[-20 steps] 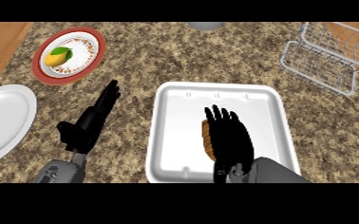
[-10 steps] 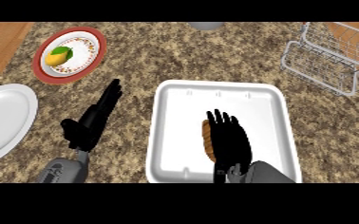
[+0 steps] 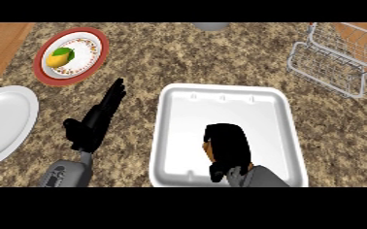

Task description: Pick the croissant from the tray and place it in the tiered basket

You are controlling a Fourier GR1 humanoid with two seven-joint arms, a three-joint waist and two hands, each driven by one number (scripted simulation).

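A white tray [image 3: 272, 111] lies on the counter at the lower centre. Inside it my right hand [image 3: 228, 143] has its fingers curled down over the brown croissant [image 3: 206, 149], of which only a thin strip shows at the hand's left edge. The wire tiered basket [image 3: 329, 60] stands at the far right, well away from that hand. Left of the tray rests my left hand [image 3: 97, 121], open, fingers straight and pointing away, holding nothing.
A red-rimmed plate [image 3: 72, 56] with a yellow-green fruit [image 3: 58, 57] sits at the far left. A plain white plate [image 3: 14, 119] lies at the left edge. A grey object [image 3: 210, 26] shows at the top edge.
My right hand's fingers, straight above the croissant before, have curled down round it. The left hand has barely moved.
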